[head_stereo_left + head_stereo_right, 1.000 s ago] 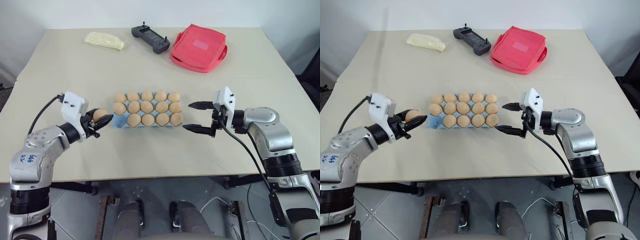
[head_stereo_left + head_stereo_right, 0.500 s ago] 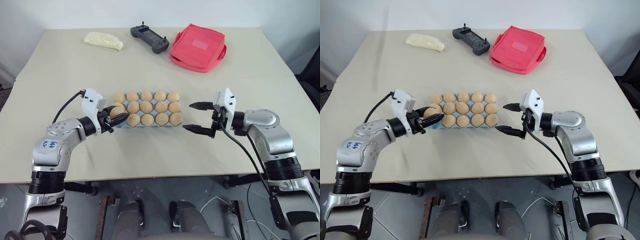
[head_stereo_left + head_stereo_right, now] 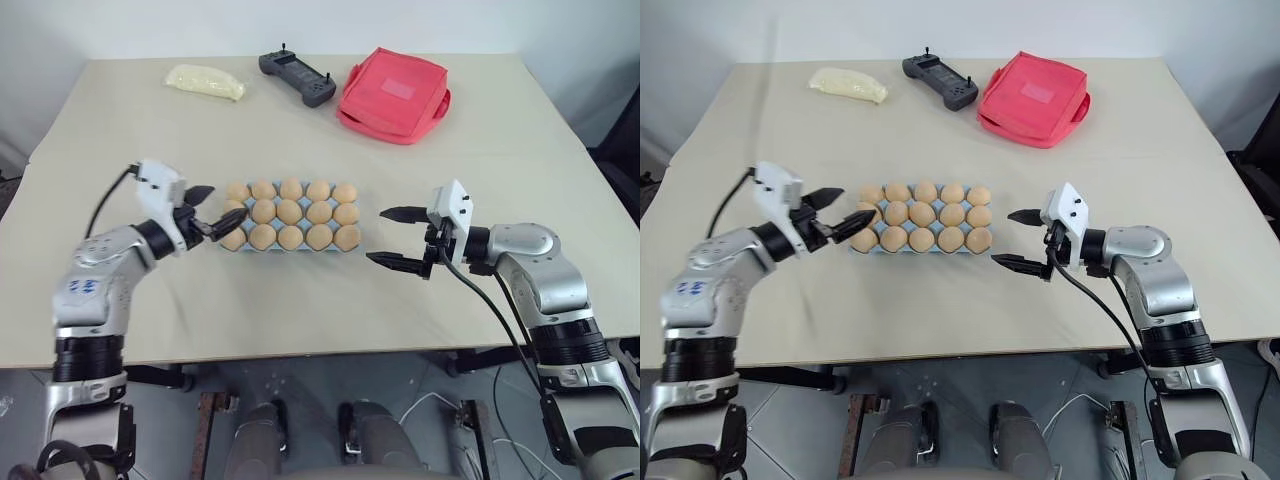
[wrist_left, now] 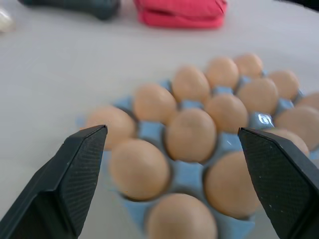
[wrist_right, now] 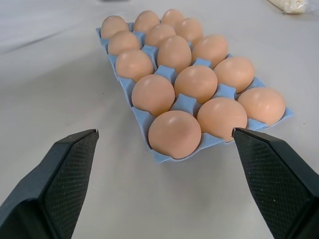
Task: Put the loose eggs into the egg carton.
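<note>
The light blue egg carton (image 3: pixel 229 247) lies mid-table, and tan eggs (image 3: pixel 291 211) fill its three rows. Every egg I see sits in a cup; loose eggs are out of view. My left gripper (image 3: pixel 221 204) hovers at the carton's left end, open and empty, its fingers straddling the corner eggs (image 4: pixel 138 168) from a little above. My right gripper (image 3: pixel 377 235) hangs open and empty just off the carton's right end, pointing at it. The right wrist view looks along the whole carton (image 5: pixel 185 104) between its two fingers.
At the table's far side lie a red fabric pouch (image 3: pixel 395 82), a black handheld controller (image 3: pixel 298 78) and a pale yellowish bag (image 3: pixel 205 81). Bare tabletop (image 3: pixel 300 300) surrounds the carton, and the front edge is close to both arms.
My left gripper carried an egg rightwards to the carton's left end, opened and left it in a cup, then drew back slightly. The right gripper kept still.
</note>
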### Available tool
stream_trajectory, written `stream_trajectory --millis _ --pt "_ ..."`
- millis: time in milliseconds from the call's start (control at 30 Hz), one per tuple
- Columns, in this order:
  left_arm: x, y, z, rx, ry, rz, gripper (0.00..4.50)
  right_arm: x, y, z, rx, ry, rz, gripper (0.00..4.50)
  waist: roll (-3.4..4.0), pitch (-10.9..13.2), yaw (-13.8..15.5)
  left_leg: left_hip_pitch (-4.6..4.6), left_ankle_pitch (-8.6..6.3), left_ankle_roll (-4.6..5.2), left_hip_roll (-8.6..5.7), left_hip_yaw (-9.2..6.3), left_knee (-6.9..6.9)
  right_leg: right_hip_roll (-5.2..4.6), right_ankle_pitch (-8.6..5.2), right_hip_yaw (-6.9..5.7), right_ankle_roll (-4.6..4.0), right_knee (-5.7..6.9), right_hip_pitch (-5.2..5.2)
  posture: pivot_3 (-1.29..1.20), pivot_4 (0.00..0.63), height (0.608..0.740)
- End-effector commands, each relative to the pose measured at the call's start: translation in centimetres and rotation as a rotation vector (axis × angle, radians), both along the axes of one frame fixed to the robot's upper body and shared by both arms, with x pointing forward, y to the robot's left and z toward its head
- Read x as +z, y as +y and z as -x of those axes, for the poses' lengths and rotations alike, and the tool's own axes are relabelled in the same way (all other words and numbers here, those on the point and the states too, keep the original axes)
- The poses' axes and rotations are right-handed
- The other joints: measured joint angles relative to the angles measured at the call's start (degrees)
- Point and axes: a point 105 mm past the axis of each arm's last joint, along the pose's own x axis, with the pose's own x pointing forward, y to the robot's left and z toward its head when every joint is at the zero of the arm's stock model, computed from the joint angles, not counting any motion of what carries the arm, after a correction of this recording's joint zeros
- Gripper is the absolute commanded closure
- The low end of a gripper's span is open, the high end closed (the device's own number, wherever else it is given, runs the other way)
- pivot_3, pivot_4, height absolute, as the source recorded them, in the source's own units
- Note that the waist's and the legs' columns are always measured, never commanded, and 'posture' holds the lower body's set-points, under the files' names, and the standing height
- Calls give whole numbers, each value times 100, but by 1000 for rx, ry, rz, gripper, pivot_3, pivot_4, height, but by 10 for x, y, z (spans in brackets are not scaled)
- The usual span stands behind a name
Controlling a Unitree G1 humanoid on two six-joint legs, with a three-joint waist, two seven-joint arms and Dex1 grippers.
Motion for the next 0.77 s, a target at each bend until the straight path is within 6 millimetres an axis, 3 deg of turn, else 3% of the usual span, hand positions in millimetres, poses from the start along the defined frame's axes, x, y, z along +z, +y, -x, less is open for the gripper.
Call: stream_trajectory --millis 33,167,367,567,767 --pt "20 18 28 -15 -100 -10 24 15 -8 2 -5 -56 -12 0 0 0 -13 0 1 -2 0 0 -1 0 0 0 0 -1 -1 0 150 740" --pt "13 38 50 4 -95 -29 24 14 -8 2 -6 -53 -15 0 0 0 3 -1 -5 4 1 0 -1 -1 0 1 0 -5 0 0 150 740" --pt "-14 55 70 -16 7 -83 24 9 -8 2 13 -43 -18 0 0 0 25 3 -17 5 1 -5 -1 -5 1 -1 -2 0 1 0 150 740" --pt "-12 62 67 -18 -7 -84 24 6 -8 2 21 -41 -18 0 1 0 19 2 -20 0 0 -9 -6 -9 2 -4 -6 -3 1 0 150 740" --pt "-1 56 59 -10 -90 -68 24 7 -7 2 3 -52 -38 0 1 0 0 0 -11 19 0 -7 -9 -9 2 -5 -5 -9 0 0 150 740"
